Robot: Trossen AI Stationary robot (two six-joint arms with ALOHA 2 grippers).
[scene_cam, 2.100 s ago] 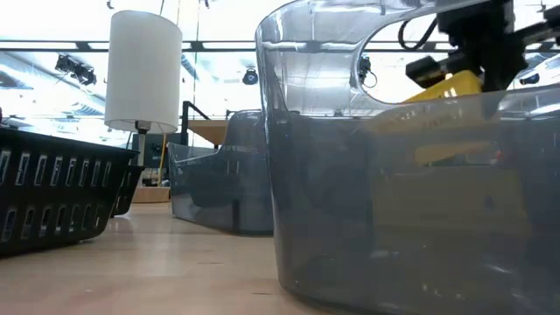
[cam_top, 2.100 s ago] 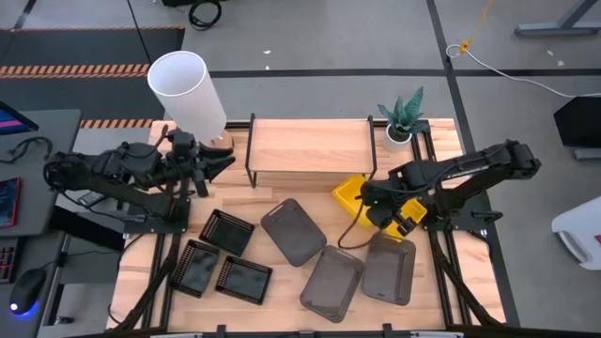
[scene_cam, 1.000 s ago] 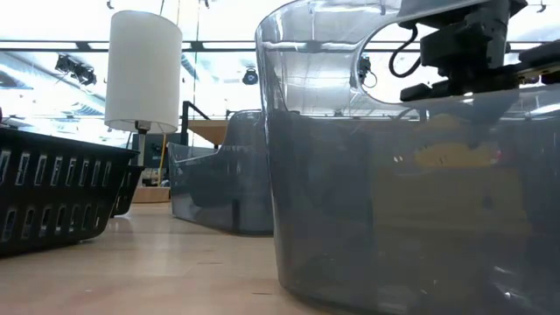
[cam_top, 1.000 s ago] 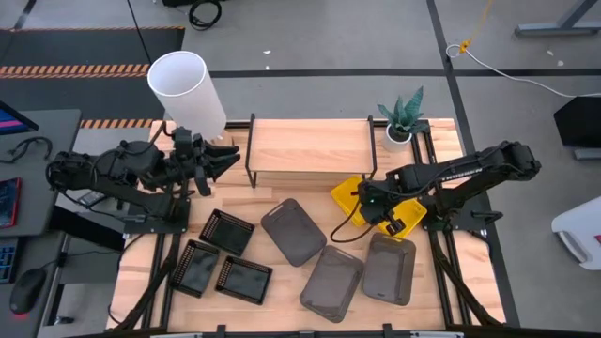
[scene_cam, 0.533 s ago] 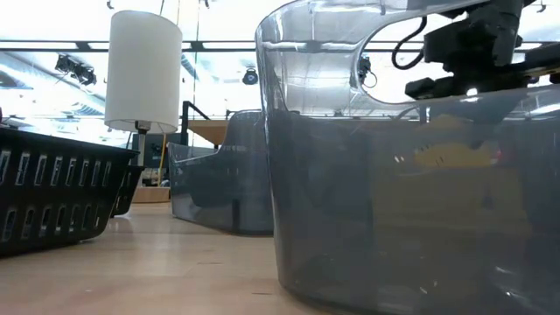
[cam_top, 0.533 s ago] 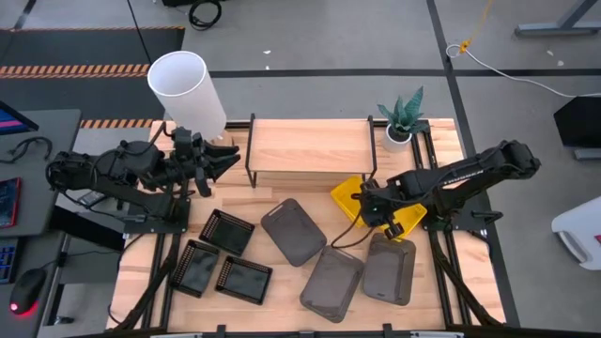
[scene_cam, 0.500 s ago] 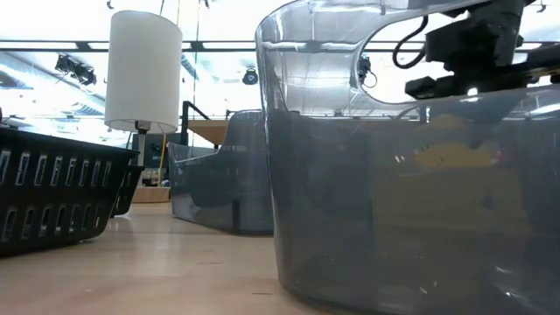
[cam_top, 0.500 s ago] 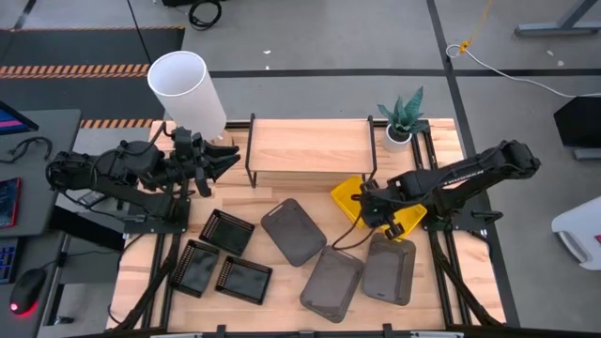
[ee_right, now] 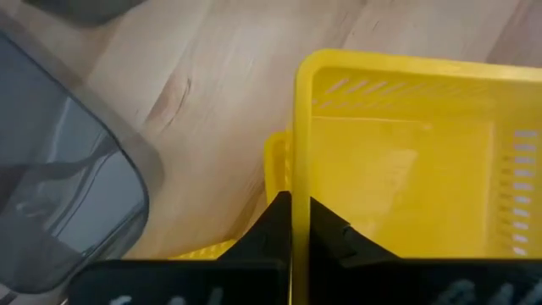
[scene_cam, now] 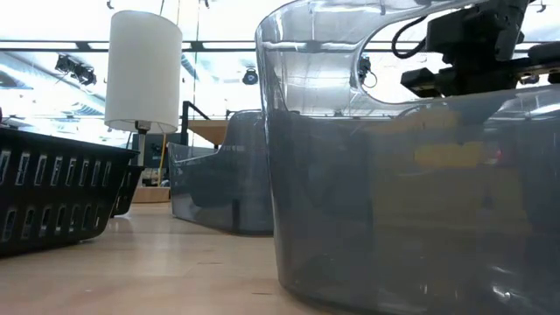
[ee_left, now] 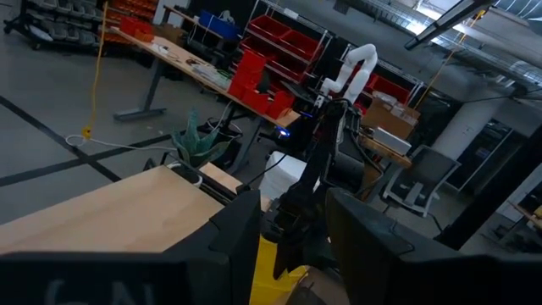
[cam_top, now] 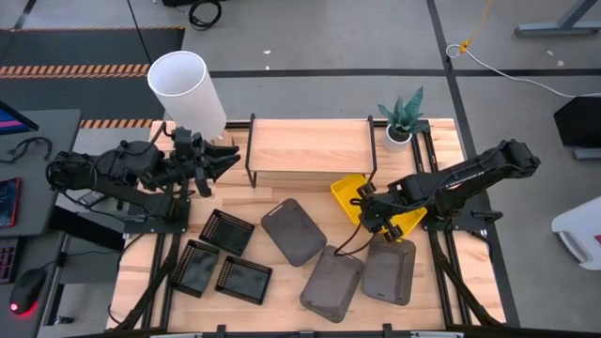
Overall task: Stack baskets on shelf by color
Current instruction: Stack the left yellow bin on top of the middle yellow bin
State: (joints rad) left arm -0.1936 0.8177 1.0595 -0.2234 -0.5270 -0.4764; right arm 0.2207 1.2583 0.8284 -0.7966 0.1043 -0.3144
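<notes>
Grey baskets (cam_top: pixel 333 279): three lie nearest on the tabletop, untouched.
My right tool (cam_top: pixel 368 210): clenched on the yellow basket's (ee_right: pixel 398 161) rim; a moment ago higher, now nearly still.
Left tool (cam_top: pixel 208 161): released, waiting.
Shelf (cam_top: pixel 307 146): farthest, top bare; yellow goes onto the other yellow basket next, I think.

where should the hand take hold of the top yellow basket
By its thin upright rim: the right hand is shut on the top yellow basket there, a finger on each side of the wall, coming from above. The open top and shallow walls leave only that edge to pinch.
</notes>
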